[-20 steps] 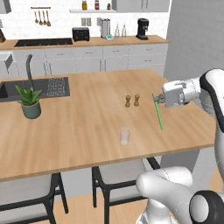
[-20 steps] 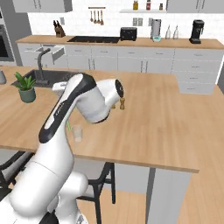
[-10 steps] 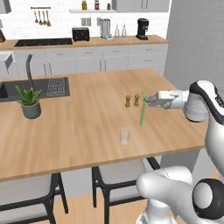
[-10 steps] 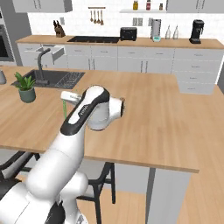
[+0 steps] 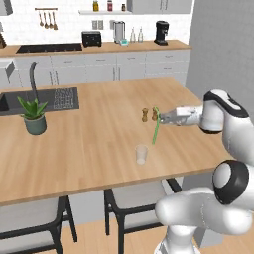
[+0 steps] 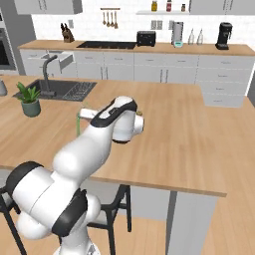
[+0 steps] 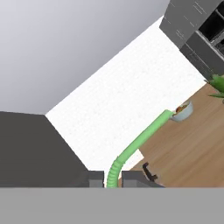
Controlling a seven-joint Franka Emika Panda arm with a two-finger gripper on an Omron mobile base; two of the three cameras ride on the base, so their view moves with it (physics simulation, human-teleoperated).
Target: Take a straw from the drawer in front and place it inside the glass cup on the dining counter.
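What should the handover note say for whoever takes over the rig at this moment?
Gripper: shut on the thin bright-green straw, held by its top end, with the rest hanging down, slightly tilted.
Small clear glass cup: upright on the light-wood dining counter, near its front edge, nothing in it.
The straw's lower end hangs above the counter, behind and slightly right of the cup, closer to it than to the two small brown shakers.
Done: straw fetched and carried over the counter.
Left: line the straw up over the cup, lower it in, release.
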